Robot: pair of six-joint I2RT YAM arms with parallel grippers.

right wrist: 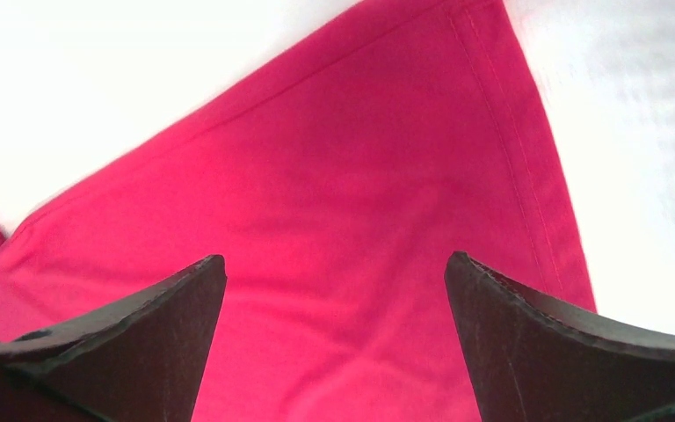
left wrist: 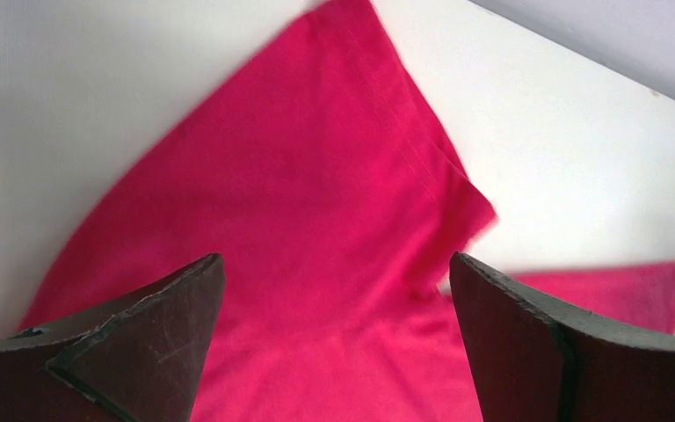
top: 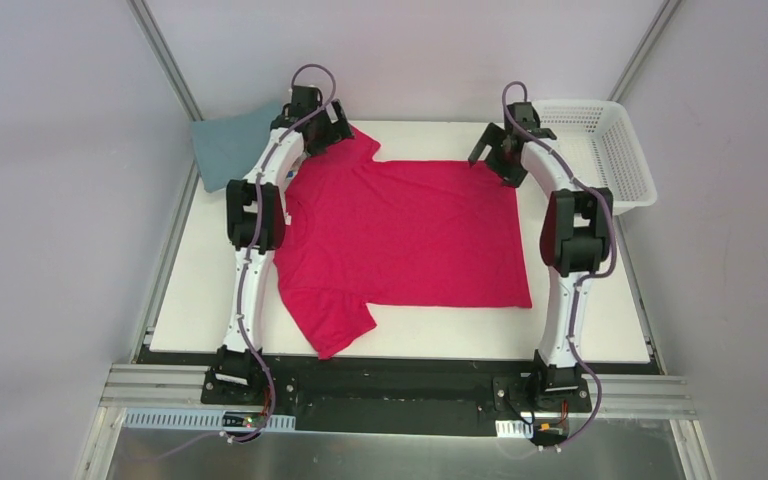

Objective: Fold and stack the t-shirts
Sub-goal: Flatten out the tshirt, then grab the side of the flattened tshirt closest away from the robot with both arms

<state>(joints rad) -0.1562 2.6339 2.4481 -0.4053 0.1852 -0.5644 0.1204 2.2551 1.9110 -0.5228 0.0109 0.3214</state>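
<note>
Outstretched, left pincer (left wrist: 335, 268) and right pincer (right wrist: 334, 264) gape above crimson t-shirt (top: 410, 230).

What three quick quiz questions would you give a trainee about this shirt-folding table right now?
1. True or false: the pink t-shirt lies unfolded on the table.
2. Where is the white basket? A far right corner; B far left corner; C near edge.
3. Fill in: both arms' jaws stand ___ over the shirt's far edge.
Key: 1 true; 2 A; 3 open.
</note>
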